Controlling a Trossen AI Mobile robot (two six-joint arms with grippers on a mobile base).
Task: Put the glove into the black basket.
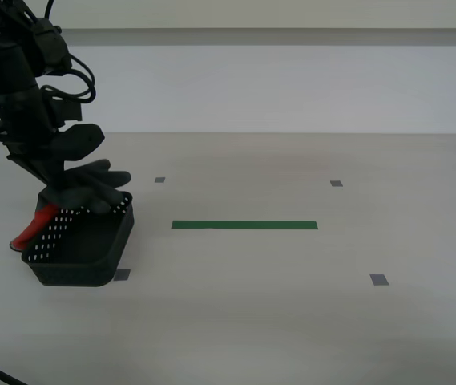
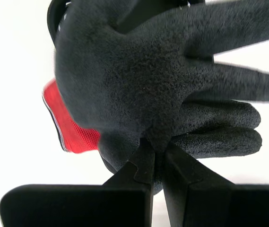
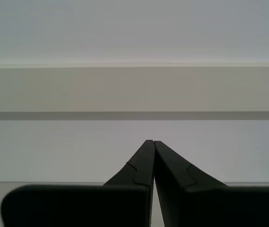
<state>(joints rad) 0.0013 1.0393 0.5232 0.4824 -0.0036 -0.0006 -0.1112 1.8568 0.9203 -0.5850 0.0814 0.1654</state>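
My second hand (image 2: 157, 150) holds the glove (image 1: 91, 186) over the black basket (image 1: 83, 245).

You are looking at a bare test space, likely a lab: a pale table top carrying a green tape strip (image 1: 244, 225) and small grey markers (image 1: 379, 279), a plain white wall (image 1: 292, 88) running behind.

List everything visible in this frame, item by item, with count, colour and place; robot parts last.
glove: one, dark grey with red cuff, draped over the basket's far rim, cuff hanging at the exterior view's left.
black basket: one, black, perforated, on the table top at the exterior view's left.
green tape strip: one, green, mid-table.
grey table markers: four, grey, scattered.
my second gripper: black, pinching the glove.
my first gripper: black, shut, empty, facing a wall.
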